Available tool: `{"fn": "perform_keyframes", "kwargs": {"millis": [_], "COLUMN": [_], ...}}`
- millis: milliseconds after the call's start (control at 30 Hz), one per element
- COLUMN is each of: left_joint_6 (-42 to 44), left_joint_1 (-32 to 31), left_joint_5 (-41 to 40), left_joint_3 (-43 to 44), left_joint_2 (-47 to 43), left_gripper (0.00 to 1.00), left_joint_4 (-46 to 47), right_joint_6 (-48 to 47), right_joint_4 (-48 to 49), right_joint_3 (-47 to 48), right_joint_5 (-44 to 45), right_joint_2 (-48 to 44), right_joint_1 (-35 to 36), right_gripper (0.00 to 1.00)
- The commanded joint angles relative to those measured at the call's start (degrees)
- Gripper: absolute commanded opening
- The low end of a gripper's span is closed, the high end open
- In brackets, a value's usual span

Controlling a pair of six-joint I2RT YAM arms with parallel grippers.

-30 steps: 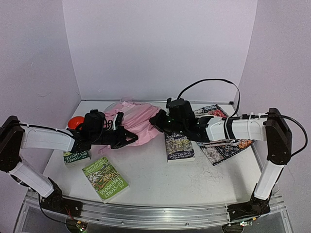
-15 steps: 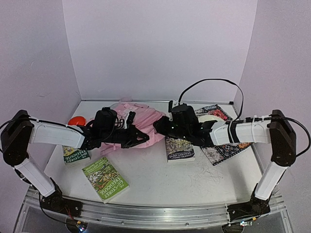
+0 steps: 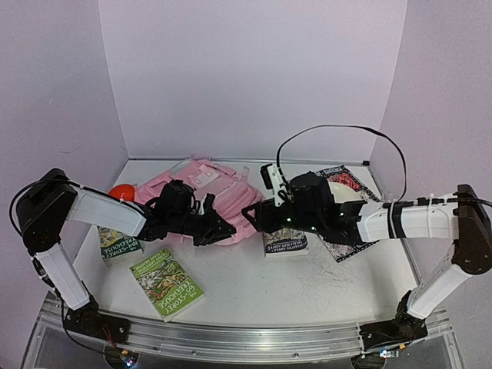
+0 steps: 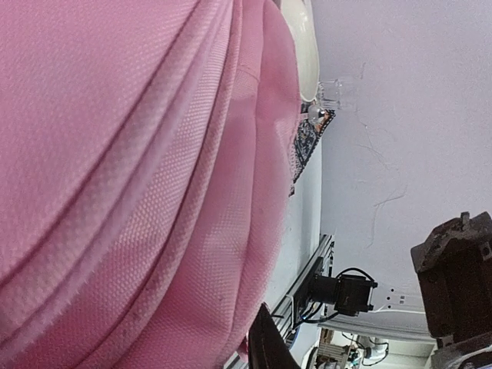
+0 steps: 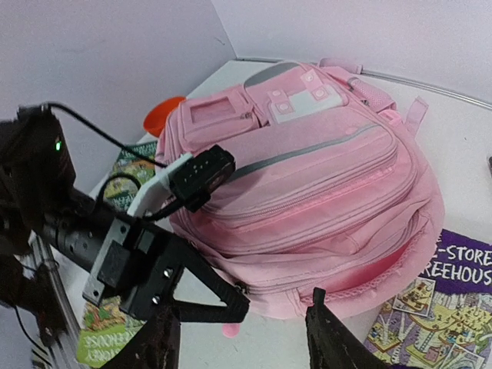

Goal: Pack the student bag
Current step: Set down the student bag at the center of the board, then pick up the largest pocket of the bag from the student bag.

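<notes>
The student bag (image 3: 219, 188) is a pink backpack lying flat on its back at the rear middle of the table, and it fills the left wrist view (image 4: 115, 154). In the right wrist view its front pockets and white patch (image 5: 296, 100) face up. My left gripper (image 3: 228, 231) is at the bag's near edge, shut on a pink zipper pull (image 5: 231, 330) whose end sticks out below the fingertips (image 5: 234, 298). My right gripper (image 5: 246, 342) hovers open just in front of the bag's near right corner, nothing between its fingers.
A green book (image 3: 167, 282) lies front left, and another (image 3: 121, 246) lies under my left arm. A purple book (image 3: 285, 240) sits under my right wrist. A patterned cloth (image 3: 350, 231) and a white dish (image 3: 338, 191) are at right. An orange object (image 3: 121, 192) is beside the bag.
My right gripper has opened and drawn back off the bag toward the near side. My left gripper has moved right along the bag's edge. The bag now lies flatter and more spread.
</notes>
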Motion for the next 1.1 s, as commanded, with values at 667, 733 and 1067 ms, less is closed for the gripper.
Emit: {"fn": "perform_keyframes", "kwargs": {"millis": [667,733,1067], "left_joint_6": [0.5,1.2,18.4], "left_joint_1": [0.4,0.4,1.3], "left_joint_5": [2.5,2.8,-9.1], "left_joint_3": [8.3,9.5,18.2], "left_joint_2": [5.0,5.0,0.5], "left_gripper": [0.36,0.37,0.43], "left_joint_4": [-0.9,-1.3,-26.4], "right_joint_6": [-16.0,-14.8,-9.0], "right_joint_4": [2.2,2.5,4.0], "right_joint_3": [-4.4,-4.8,-2.9], "right_joint_5": [-9.2,-8.4,-12.0], "right_joint_2": [6.9,6.8,11.1], "right_joint_1": [0.1,0.1,0.0], "right_gripper": [0.67,0.68,0.67]}}
